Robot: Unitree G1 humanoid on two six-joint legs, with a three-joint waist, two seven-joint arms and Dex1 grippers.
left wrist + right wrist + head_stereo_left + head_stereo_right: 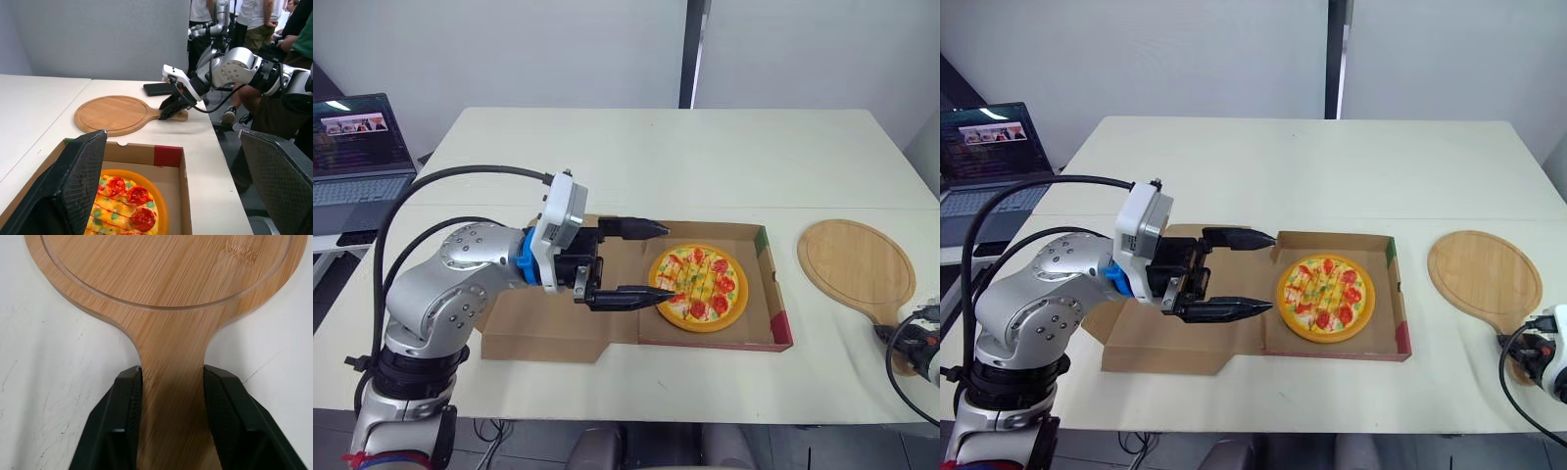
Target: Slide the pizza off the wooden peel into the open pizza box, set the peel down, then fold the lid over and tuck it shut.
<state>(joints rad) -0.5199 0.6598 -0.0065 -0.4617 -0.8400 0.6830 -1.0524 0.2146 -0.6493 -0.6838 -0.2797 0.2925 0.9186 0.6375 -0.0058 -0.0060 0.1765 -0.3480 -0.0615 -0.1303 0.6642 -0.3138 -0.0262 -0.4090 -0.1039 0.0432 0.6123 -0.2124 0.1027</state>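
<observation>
Right gripper is clamped on the handle of the peel, which lies flat on the table, right of the box. Left gripper, jaws apart, hovers over the lid, left of the boxed pizza. Release should be straight, without dragging the peel.

Silver arm, blue wrist ring, black cables, black-fingered left claw.

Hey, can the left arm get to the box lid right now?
Probably yes. The left gripper, open, hangs right over the lid, which lies flat beside the pizza with nothing on it.
</observation>
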